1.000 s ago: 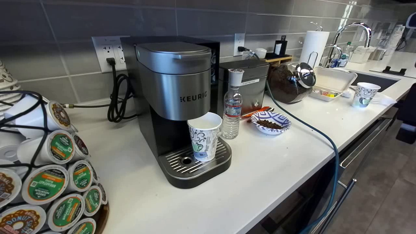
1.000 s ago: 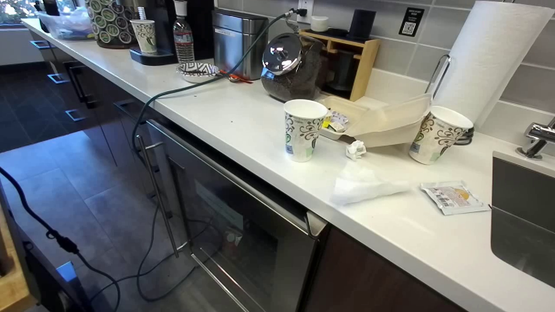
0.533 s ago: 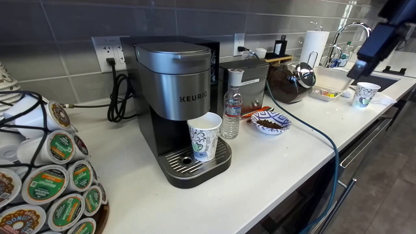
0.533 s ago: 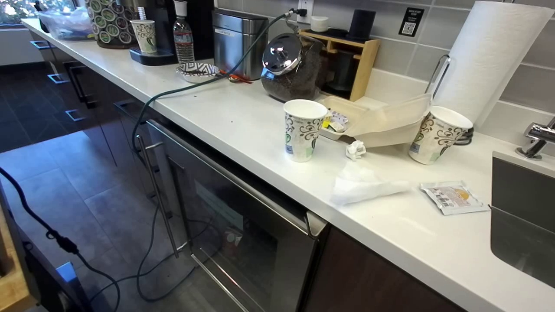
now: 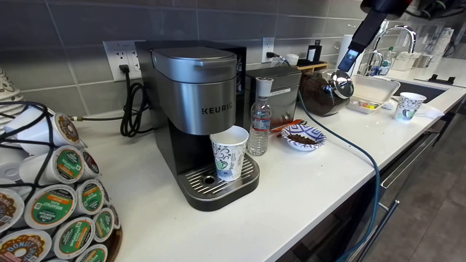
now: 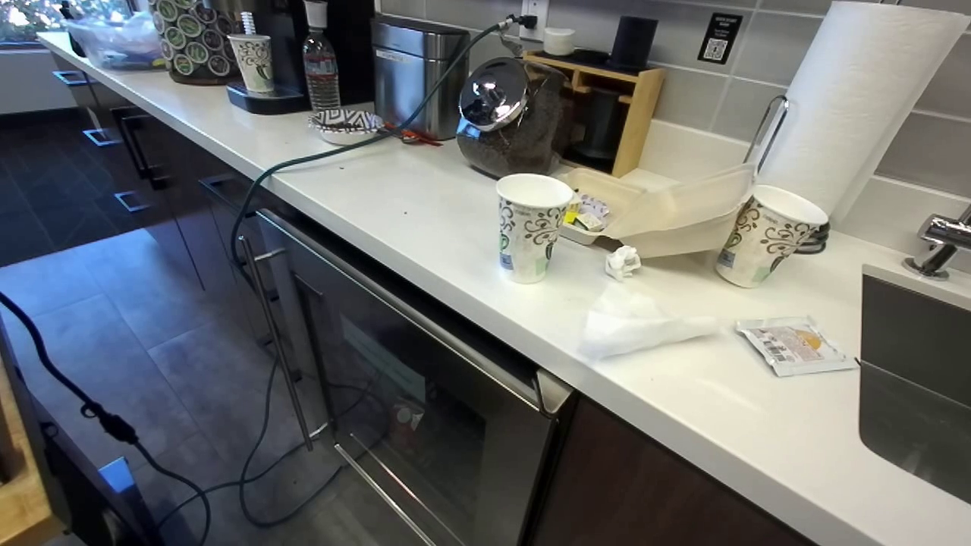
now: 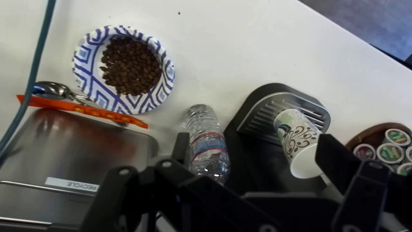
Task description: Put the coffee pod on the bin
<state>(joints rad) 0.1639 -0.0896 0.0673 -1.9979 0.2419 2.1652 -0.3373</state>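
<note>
Gray tile wall (image 5: 83, 36), white desk (image 5: 156, 236) along its foot, sink (image 6: 903, 326) let into the desk.

Gripper (image 7: 254, 145), one: black, fingers (image 7: 333, 158) spread wide, tips well apart, above the desk. In the wrist view it partly covers a clear water bottle (image 7: 206, 135); in an exterior view it shows apart from the bottle.

Coffee pod (image 5: 264, 87), single: white, wide end up, on the mouth of the bottle; visible in both exterior views.

Bin (image 7: 93, 145), one: brushed steel, lid down, label (image 7: 72, 184) reading RECYCLE; just beside the bottle.

Keurig coffee maker (image 5: 202, 98), one: silver and black, on the bottle's other side from the bin, printed paper cup (image 5: 230, 154) standing on its drip tray (image 5: 193, 185).

Racked pods (image 5: 69, 165), many: lids outward, in a wire rack (image 5: 117, 240) with wooden base, well apart from the bin.

Paper bowl (image 7: 82, 58), one: blue pattern, part-filled with brown beans (image 7: 130, 66); metal spoon (image 7: 51, 88) and flat orange strip (image 7: 64, 105) just beside it, near the bin.

Teal cable (image 7: 36, 64), one: from a wall outlet (image 5: 268, 51), across the desk and down over its front edge.

Glass jar (image 5: 316, 96), one: chrome lid, dark contents.

Take-out box (image 6: 683, 216), one: open, small packets (image 6: 588, 216) inside; two further paper cups (image 6: 535, 235), a paper-towel roll (image 6: 857, 106) and a crumpled tissue (image 6: 623, 262) near it.

Foil sachet (image 6: 796, 345), one: flat, beside the sink.
</note>
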